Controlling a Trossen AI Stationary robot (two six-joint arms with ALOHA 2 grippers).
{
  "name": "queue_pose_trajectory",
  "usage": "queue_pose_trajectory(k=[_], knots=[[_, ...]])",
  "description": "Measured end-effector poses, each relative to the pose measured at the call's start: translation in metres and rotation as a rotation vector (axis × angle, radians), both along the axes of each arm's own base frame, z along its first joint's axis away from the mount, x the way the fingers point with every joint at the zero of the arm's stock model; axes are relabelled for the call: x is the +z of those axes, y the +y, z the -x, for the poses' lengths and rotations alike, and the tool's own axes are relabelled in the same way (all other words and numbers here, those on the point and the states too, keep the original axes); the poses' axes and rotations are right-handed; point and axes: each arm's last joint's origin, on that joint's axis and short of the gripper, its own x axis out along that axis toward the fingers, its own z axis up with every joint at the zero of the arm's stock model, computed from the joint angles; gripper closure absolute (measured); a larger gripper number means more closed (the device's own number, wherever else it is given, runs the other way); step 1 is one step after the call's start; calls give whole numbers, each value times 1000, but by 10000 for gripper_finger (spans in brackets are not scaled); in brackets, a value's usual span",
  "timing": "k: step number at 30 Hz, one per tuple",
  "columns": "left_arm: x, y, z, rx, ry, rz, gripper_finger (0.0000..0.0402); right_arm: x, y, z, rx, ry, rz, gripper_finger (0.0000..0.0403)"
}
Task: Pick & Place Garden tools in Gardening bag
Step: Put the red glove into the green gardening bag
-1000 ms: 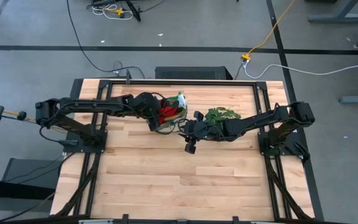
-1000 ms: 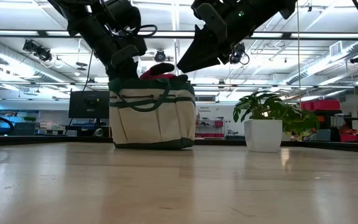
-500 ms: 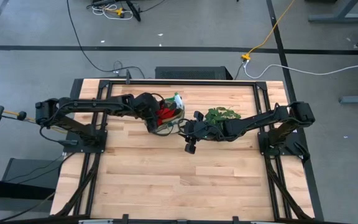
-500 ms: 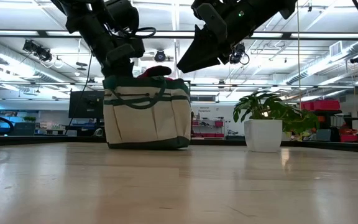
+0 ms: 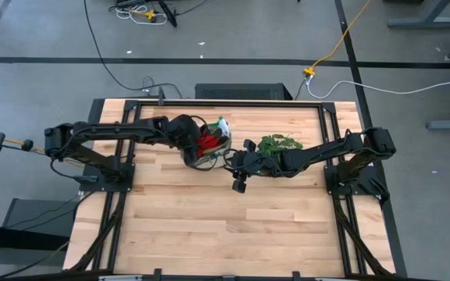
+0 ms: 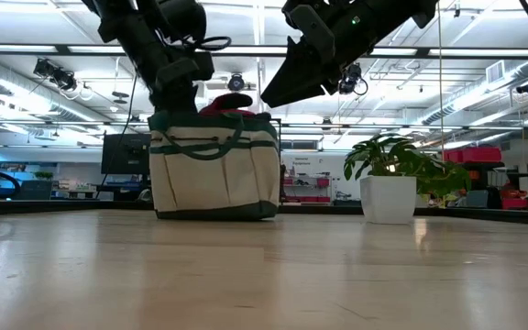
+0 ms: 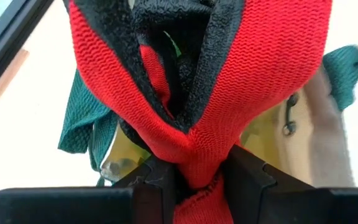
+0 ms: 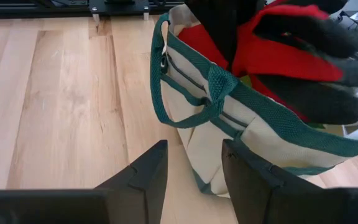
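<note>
High view first: I see my left gripper (image 5: pixel 198 148) sitting right over the mouth of the bag (image 5: pixel 219 154) near the table's far middle, with the red gloves (image 5: pixel 208 142) under it. My right gripper (image 5: pixel 235 162) hangs just beside the bag, next to the potted plant (image 5: pixel 278 144).

Low view: gloves (image 6: pixel 227 103) poke above the bag's (image 6: pixel 214 170) rim.

Left wrist view: fingers (image 7: pixel 155 180) are clamped on the gloves (image 7: pixel 253 81).

Right wrist view: fingers (image 8: pixel 143 174) stand apart, empty, the bag (image 8: pixel 253 140) just ahead.
</note>
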Motion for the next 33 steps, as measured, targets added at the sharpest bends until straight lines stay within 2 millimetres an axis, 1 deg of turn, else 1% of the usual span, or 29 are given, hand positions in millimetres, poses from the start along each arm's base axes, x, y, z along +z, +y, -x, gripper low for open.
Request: queue_pose_trajectory(k=[5, 10, 13, 19, 22, 26, 33], knots=[[4, 0, -1, -9, -12, 14, 289, 0, 0, 0, 0, 0, 0, 248], [0, -2, 4, -4, 57, 36, 281, 0, 0, 0, 1, 0, 0, 248], [0, -2, 5, 10, 63, 48, 254, 0, 0, 0, 1, 0, 0, 248], [0, -2, 4, 8, 57, 50, 173, 0, 0, 0, 1, 0, 0, 248], [1, -2, 4, 6, 56, 50, 141, 0, 0, 0, 0, 0, 0, 248], [12, -2, 3, 6, 62, 52, 120, 0, 0, 0, 1, 0, -1, 248], [41, -1, 0, -31, 11, 26, 121, 1, 1, -1, 21, -11, -15, 248]])
